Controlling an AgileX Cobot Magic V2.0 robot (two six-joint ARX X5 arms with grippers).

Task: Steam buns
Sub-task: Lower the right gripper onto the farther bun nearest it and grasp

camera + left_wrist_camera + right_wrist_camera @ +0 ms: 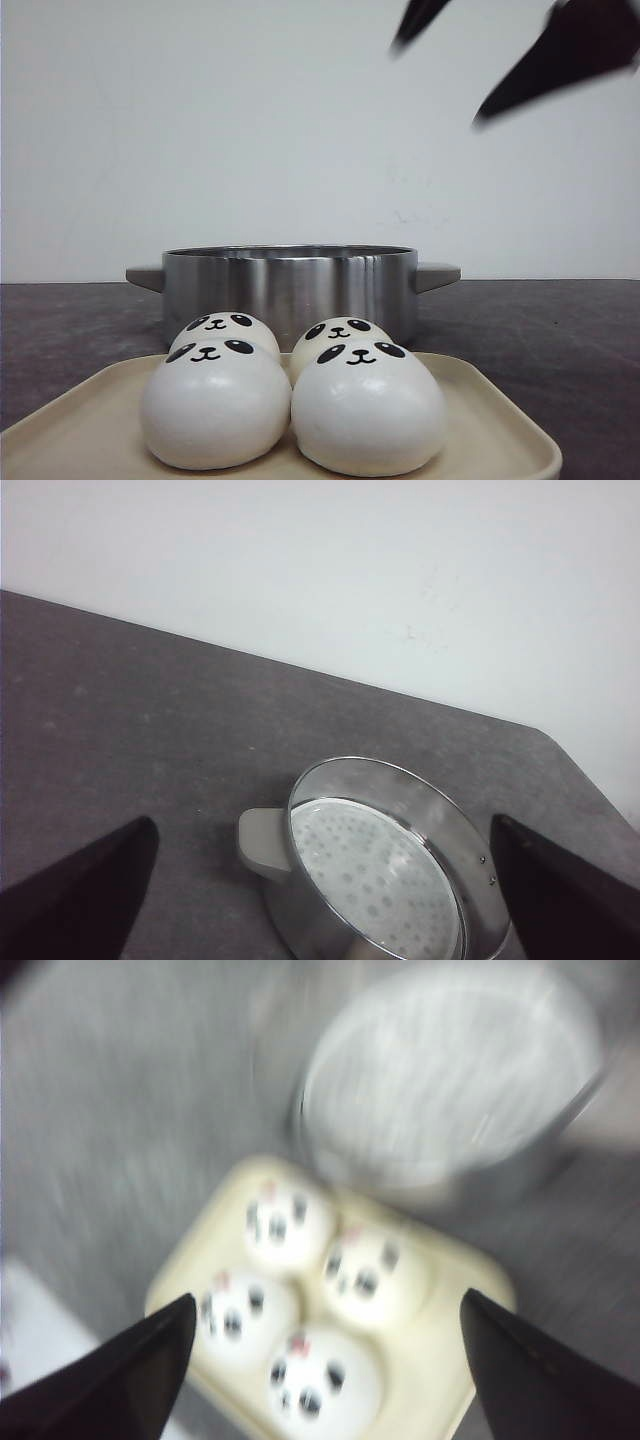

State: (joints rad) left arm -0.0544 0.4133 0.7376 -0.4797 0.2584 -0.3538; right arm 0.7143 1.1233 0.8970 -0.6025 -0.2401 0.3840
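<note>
Your four panda-faced buns (290, 400) sit two by two on a beige tray (490, 425), faces turned toward the front camera, just before a steel steamer pot (290, 285). Your right gripper (325, 1360) hangs high above them — fingers spread. Your left gripper (325, 885) — also spread — holds nothing.

Even, soft light fills the front view, which is sharp on the buns (295, 400), with gloss on their domes and streaked reflections on the steel pot (290, 290); the right gripper (510, 50) overhead smears dark. The left wrist view is clear, slightly dim. The right wrist view is heavily motion-blurred, smearing the tray (440, 1380).
</note>
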